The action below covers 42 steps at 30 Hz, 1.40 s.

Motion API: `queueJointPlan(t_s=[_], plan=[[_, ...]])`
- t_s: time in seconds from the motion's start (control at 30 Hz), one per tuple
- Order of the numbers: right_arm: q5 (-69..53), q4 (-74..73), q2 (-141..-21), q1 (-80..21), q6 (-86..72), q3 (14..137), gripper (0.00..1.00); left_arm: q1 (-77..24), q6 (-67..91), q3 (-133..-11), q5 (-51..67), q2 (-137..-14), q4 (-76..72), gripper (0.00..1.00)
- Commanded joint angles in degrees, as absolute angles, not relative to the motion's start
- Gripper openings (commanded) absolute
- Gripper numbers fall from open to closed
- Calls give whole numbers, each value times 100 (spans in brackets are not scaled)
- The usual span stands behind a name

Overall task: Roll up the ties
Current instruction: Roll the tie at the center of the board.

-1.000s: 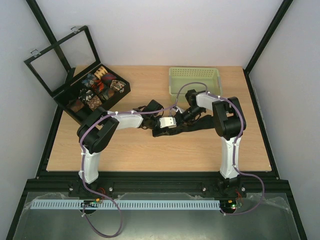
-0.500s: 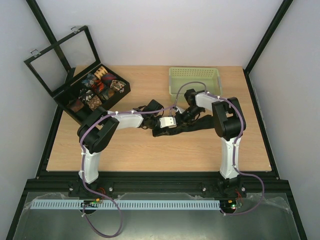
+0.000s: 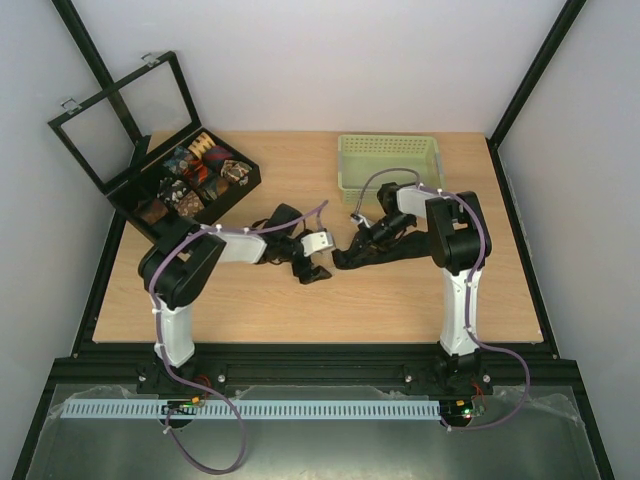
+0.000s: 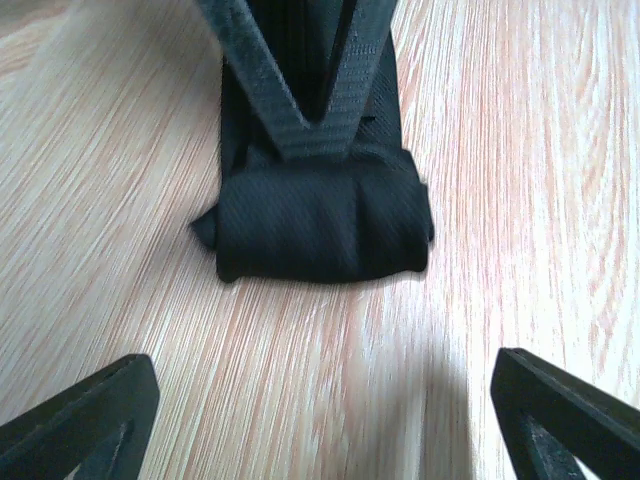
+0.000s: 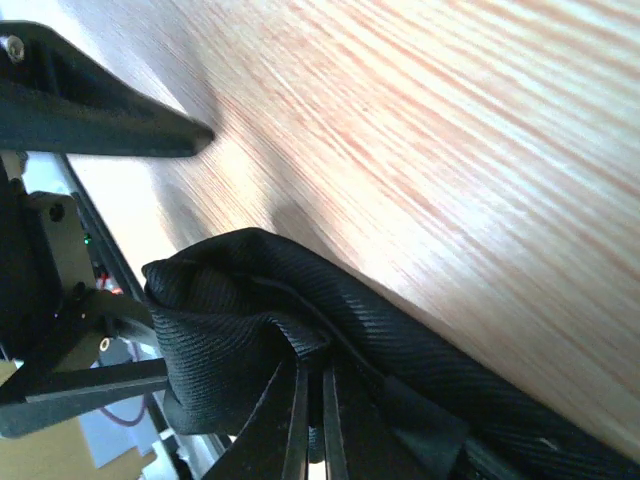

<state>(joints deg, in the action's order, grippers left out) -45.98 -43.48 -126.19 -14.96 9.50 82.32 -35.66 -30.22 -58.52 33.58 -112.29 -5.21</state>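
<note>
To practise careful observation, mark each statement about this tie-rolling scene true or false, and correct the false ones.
1. The left gripper is open and holds nothing. True.
2. The black tie lies inside the green basket. False: it lies on the table, in front of the basket.
3. The right gripper is shut on the black tie. True.
4. The lid of the black box is closed. False: it stands open, tilted back.
5. One end of the black tie is rolled up. True: the left wrist view shows a short roll at its end.
</note>
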Motion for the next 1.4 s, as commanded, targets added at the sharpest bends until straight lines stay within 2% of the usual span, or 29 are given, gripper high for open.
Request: queueJointPlan(t_s=[0.0, 0.2, 0.33, 0.4, 0.47, 0.5, 0.7, 0.9, 1.13, 1.37], plan=[[-3594, -4467, -13343, -1330, 1260, 8027, 1, -3418, -2370, -5154, 3746, -10834, -2016, 99], [-3590, -4465, -13527, -1244, 1301, 8176, 1, -3226, -1082, -5048, 4200, -10689, -2883, 99], [-3569, -4413, -13479, -1244, 1304, 8148, 1, -3021, 760, -4133, 3841, -10342, -5321, 99], [-3561, -4383, -13443, -1242, 1319, 8115, 1, -2859, 1417, -4348, 4050, -10462, -4962, 99], [-3572, -4375, -13430, -1241, 1298, 8101, 1, -2831, 914, -5102, 4590, -10767, -3700, 99], [-3580, -4358, -13423, -1243, 1283, 8089, 1, -2877, 649, -5175, 4578, -10790, -3553, 99], [-3671, -4188, -13337, -1240, 1099, 7867, 1, -3074, -278, -4446, 4298, -10850, -4569, 99], [-3626, -4158, -13295, -1244, 1016, 7713, 1, -3345, -719, -4536, 4231, -11476, -5047, 99], [-3586, -4144, -13262, -1241, 959, 7682, 1, -3571, -825, -4691, 4230, -12085, -5534, 87], [-3607, -4122, -13297, -1241, 895, 7716, 1, -3744, -1071, -4885, 3973, -12433, -5506, 70]])
